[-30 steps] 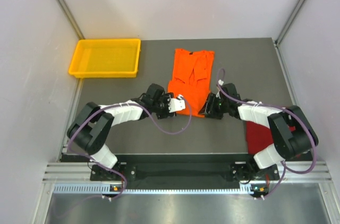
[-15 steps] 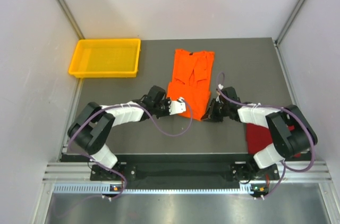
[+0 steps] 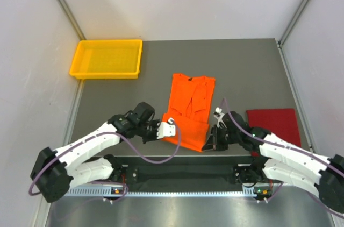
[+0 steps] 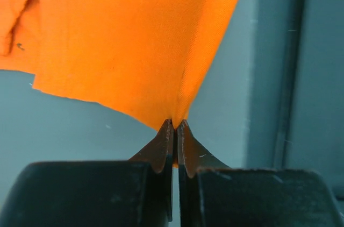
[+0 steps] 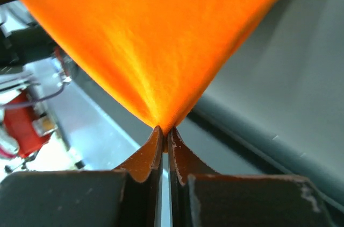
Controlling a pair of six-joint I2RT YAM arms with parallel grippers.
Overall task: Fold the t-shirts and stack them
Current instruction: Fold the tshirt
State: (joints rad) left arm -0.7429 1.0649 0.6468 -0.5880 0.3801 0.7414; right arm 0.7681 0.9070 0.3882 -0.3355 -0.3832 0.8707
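Bench layout, viewed from above and behind the arms.
Tray (image 3: pixel 105 75) at the far left corner of the bench (image 3: pixel 242 65). Centre t-shirt (image 3: pixel 188 103) on mid-bench, collar end far, hem end near, right of the tray and well apart from it. Second t-shirt (image 3: pixel 271 123) right of the centre t-shirt, near the bench's right edge, the two apart. Left jaws closed on the centre t-shirt's near left corner, right jaws closed on its near right corner. Left arm (image 3: pixel 91 143) left of the hem, right arm (image 3: pixel 282 145) right of it, at the second t-shirt's near side.

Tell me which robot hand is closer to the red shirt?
Right. The right gripper holds the orange shirt at the corner nearest the red shirt; the left gripper holds the farther corner.
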